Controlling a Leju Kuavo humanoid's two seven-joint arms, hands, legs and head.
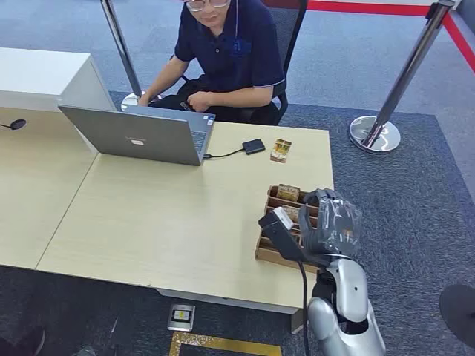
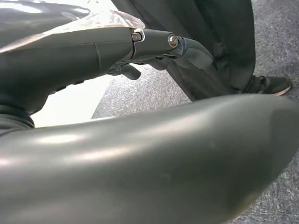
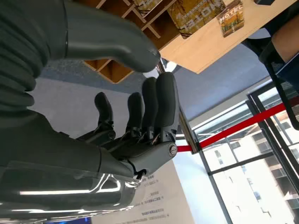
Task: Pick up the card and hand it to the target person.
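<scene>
A wooden card holder [image 1: 268, 252] stands at the table's right front, with patterned cards [image 1: 287, 193] upright in its slots. One more card [image 1: 280, 150] lies flat on the table further back. My right hand [image 1: 330, 222] hovers over the holder, fingers curled downward and apart from the thumb, nothing in them. The right wrist view shows that hand [image 3: 141, 116] empty, with the holder's compartments [image 3: 112, 70] and cards [image 3: 195, 14] beyond the thumb. My left hand [image 2: 148, 44] hangs low with fingers stretched out and holds nothing. The person [image 1: 235, 52] sits behind the table at the far side.
An open grey laptop [image 1: 140, 137] stands before the person, cabled to a small black device [image 1: 254, 146]. A white counter [image 1: 44, 74] is at the far left. Stanchion posts [image 1: 375, 133] with a red belt stand on the carpet to the right.
</scene>
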